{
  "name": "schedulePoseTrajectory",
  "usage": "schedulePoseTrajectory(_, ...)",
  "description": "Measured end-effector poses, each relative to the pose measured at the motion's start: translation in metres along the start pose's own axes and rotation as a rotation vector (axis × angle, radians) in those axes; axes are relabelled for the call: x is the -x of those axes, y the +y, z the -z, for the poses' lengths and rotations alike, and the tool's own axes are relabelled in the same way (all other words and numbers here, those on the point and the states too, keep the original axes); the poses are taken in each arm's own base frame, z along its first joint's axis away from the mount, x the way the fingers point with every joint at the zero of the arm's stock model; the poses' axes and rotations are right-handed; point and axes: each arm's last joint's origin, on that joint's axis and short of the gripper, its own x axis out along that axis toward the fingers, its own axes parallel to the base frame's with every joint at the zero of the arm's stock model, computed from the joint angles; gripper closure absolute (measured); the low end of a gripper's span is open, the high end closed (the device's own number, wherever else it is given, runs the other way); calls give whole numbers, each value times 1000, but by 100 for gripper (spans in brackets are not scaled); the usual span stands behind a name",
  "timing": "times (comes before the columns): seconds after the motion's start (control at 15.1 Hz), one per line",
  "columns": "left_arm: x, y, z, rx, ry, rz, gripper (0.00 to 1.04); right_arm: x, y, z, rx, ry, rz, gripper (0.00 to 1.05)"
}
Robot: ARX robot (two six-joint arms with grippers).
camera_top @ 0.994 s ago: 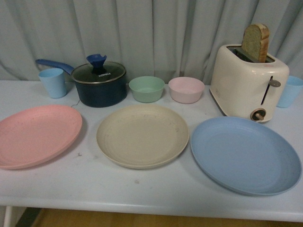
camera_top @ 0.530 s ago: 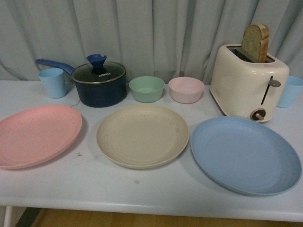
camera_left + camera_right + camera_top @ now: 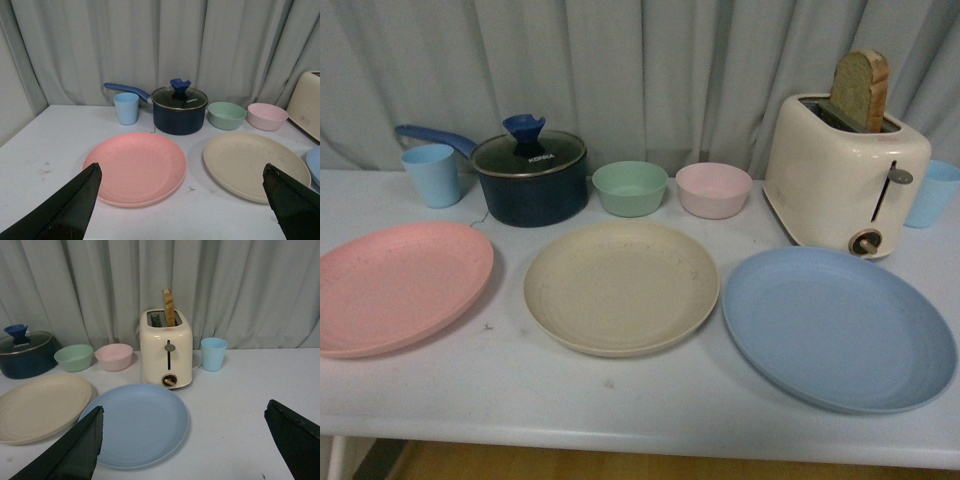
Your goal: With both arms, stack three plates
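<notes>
The white table (image 3: 620, 400) carries three round, shallow, matte plastic plates in a front row, each lying flat, none stacked. At the left is the pink plate (image 3: 400, 285), finely speckled, with its left rim cut off by the front view. The beige plate (image 3: 620, 285) sits in the middle with a narrow strip of bare table on its left side only. The light blue plate (image 3: 838, 328) has faint rings, and its rim lies near the table's front edge and just beside the cream toaster (image 3: 842, 185).

The back row holds a pale blue cup (image 3: 432, 174), a dark blue lidded saucepan (image 3: 530, 180), a green bowl (image 3: 630, 187) and a pink bowl (image 3: 713, 189). A bread slice (image 3: 861, 90) stands upright in the toaster. A second blue cup (image 3: 930, 193) is partly hidden behind it.

The left gripper (image 3: 181, 167) has its black fingers spread wide and holds nothing. The right gripper (image 3: 185, 410) is likewise spread and unloaded.
</notes>
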Motion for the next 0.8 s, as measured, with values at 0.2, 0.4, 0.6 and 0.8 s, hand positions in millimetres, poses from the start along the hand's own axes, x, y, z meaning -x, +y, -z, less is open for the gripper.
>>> schedulePoseTrajectory(0.2,0,0,0,0,0,0,7,0,0,0,0,0,0,6)
schedulePoseTrajectory(0.4,0,0,0,0,0,0,7,0,0,0,0,0,0,6)
schedulePoseTrajectory(0.6,0,0,0,0,0,0,7,0,0,0,0,0,0,6)
schedulePoseTrajectory(0.8,0,0,0,0,0,0,7,0,0,0,0,0,0,6)
